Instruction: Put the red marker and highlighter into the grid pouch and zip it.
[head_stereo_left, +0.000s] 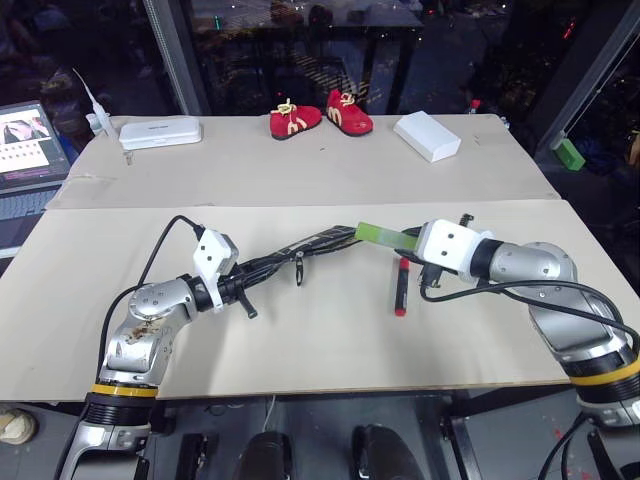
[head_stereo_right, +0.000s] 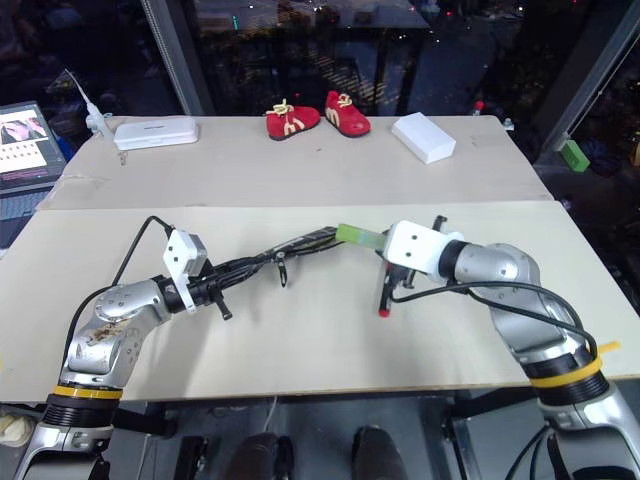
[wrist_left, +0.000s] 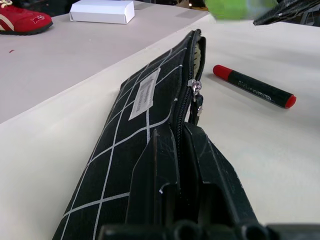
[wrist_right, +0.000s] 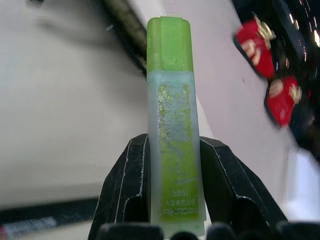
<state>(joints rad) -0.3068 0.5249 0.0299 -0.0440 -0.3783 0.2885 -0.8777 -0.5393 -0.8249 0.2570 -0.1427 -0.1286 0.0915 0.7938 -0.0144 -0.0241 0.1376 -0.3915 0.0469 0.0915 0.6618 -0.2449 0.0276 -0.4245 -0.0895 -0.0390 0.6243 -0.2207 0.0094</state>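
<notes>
While dark glass backs the beige table (head_stereo_left: 300, 330), left pincer (wrist_left: 182, 145) grips grid pouch (wrist_left: 135, 130), right pincer (wrist_right: 172, 175) highlighter (wrist_right: 171, 115).

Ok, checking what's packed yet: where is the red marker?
The red marker lies on the table, outside the grid pouch, just below the right gripper.

The flat black fabric grid pouch (wrist_left: 145, 115) with white lines and a white label is held off the table on edge, zipper partly open, the translucent green highlighter (wrist_right: 172, 120) raised at its open end, the slim red-and-black marker (head_stereo_left: 401, 286) lying on the table just beside that end.
</notes>
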